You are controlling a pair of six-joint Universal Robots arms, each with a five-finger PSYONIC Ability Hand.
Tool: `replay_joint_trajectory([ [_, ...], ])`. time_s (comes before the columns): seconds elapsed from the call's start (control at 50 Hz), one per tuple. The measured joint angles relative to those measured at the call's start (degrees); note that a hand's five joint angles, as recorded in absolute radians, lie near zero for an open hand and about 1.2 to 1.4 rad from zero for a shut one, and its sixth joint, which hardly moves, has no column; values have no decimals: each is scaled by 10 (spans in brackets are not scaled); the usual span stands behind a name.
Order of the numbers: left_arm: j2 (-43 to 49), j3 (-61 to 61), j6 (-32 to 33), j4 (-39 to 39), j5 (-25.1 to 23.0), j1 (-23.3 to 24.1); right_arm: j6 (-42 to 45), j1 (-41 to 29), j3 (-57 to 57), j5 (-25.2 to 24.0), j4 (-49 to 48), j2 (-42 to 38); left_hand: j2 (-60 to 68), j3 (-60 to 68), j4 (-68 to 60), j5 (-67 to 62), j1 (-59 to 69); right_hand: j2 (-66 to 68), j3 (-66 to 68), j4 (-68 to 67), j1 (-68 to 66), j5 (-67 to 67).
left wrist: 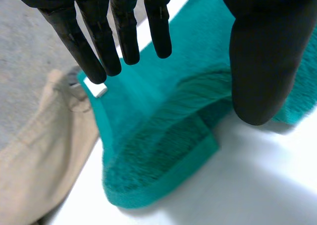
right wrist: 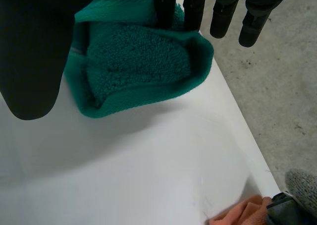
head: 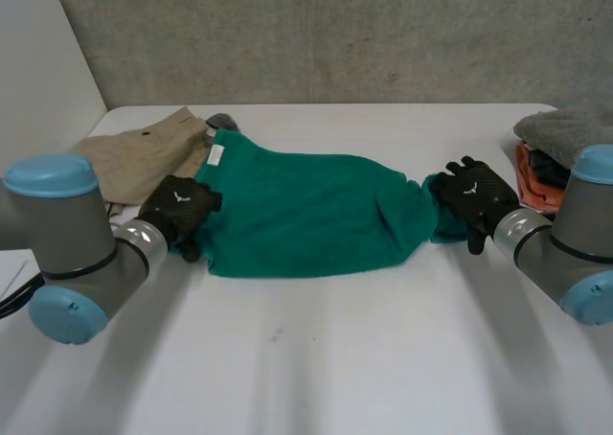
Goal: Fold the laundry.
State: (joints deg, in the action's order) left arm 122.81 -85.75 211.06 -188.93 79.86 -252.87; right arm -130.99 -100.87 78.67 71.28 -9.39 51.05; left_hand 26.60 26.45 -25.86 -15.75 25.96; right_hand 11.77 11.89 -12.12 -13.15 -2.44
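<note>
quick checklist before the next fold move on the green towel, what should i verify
1. Left robot hand open over the green towel's end by the khaki trousers: ok.
2. Right robot hand at the opposite end: ok.
3. Right robot hand's hold on the towel: none, hand wide open.
4. Towel flat: not ok, bunched at the right robot hand.
5. Trousers apart from towel: not ok, touching.
6. Bare white table in front: ok.

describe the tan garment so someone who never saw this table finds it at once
Start at the white table's far left corner, just beyond the left hand. The tan garment lies there against the teal towel's end; it is smooth, flat-woven khaki, while the towel is fluffy and green.
</note>
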Motion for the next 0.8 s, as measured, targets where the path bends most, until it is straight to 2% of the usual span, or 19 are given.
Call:
replay_joint_trajectory([
  [0.1,23,19,15,22,9,4,-12,-3,-24,2,-4,-20,27,30,-35,-37,36,6,5,-5,-3,-6],
  [0.16,40,35,21,31,12,2,-20,-5,-42,3,-6,-37,137,138,-138,-137,154,46,45,-41,-17,-43],
  [0.18,42,38,22,32,12,1,-21,-5,-45,3,-6,-40,137,138,-138,-137,154,61,59,-54,-32,-52],
  [0.2,47,44,23,36,13,0,-24,-5,-50,3,-6,-45,295,284,-293,-289,321,107,105,-99,-84,-103],
  [0.22,51,49,23,40,14,-1,-28,-5,-57,4,-6,-50,344,342,-351,-348,375,168,158,-153,-151,-156],
  [0.26,56,58,23,47,15,-3,-33,-5,-66,5,-6,-57,406,401,-413,-406,401,234,229,-225,-221,-223],
  [0.34,34,62,9,68,13,0,-61,-2,-76,9,-1,-49,417,412,-424,-408,401,538,529,-527,-502,-517],
  [0.4,-10,52,-20,81,10,6,-96,6,-72,12,8,-19,417,412,-424,-408,401,553,553,-562,-502,-532],
  [0.64,-202,-1,-142,97,4,23,-206,61,-73,4,80,127,418,413,-424,-408,401,553,556,-563,-502,-532],
  [0.72,-245,-8,-161,97,5,20,-219,72,-117,-2,106,126,418,413,-424,-408,401,553,556,-563,-502,-532],
  [0.8,-259,-10,-167,98,4,16,-222,74,-184,-4,128,81,418,413,-424,-408,401,553,556,-563,-502,-532],
])
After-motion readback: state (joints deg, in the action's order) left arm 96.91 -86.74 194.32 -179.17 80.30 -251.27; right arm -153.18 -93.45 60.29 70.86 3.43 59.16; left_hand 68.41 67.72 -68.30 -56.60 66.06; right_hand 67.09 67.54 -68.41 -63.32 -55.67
